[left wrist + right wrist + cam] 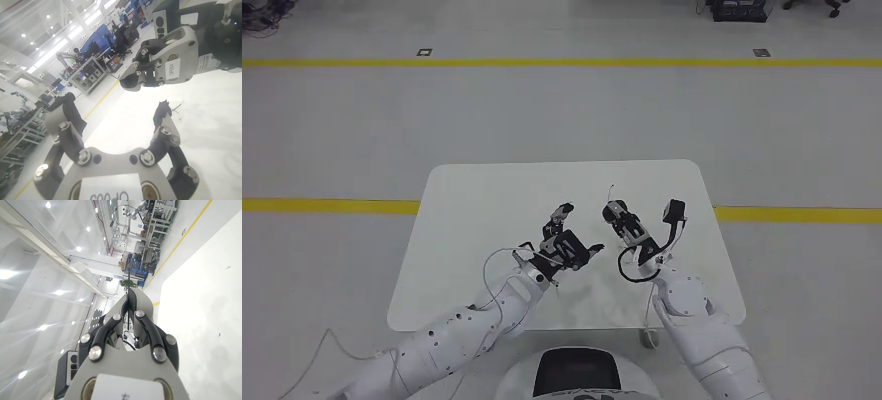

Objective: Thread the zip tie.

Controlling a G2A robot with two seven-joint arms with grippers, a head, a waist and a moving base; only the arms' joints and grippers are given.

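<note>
While your right gripper (130, 294) has its jaws closed on the zip tie (129, 277), your left gripper (115, 103) hangs just beside it above the table (472, 230), jaws wide open with nothing in them. The weak spot, as I judge it, is the grip itself. The strap is thin and pinched flat, so a sideways nudge from the left jaws could swivel it or drag it through. The two grippers are also near enough to knock together. The tie's long axis runs in line with the right jaws: one end pokes out past their tips toward the table's far side, and the other runs back toward the wrist. You cannot tell which end carries the head.
</note>
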